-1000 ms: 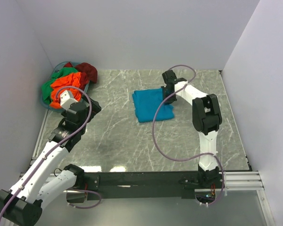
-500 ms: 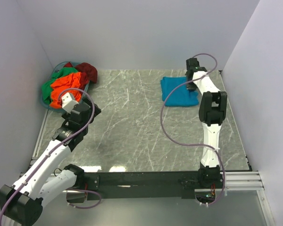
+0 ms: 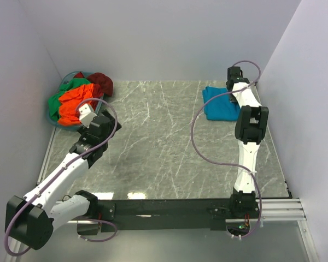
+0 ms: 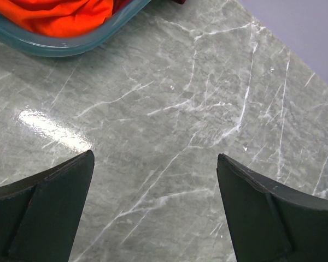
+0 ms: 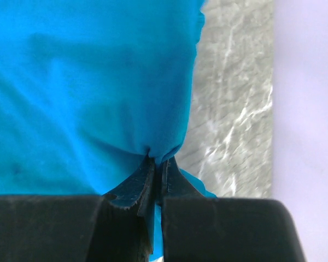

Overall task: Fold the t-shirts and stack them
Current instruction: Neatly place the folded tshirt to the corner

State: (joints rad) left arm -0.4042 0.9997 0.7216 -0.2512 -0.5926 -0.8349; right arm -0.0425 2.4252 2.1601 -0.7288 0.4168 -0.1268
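Folded teal-blue t-shirt (image 5: 87, 82) in right gripper (image 5: 157, 164)

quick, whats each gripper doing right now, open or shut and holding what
left gripper: open, holding nothing, over the table
right gripper: shut, pinching the edge of the blue t-shirt

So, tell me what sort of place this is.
Probably a robot test cell, not a home: plain white walls box in a marble-patterned table, the left arm and right arm are bolted to a black rail at its near edge, and a basket of crumpled t-shirts sits in the far left corner.
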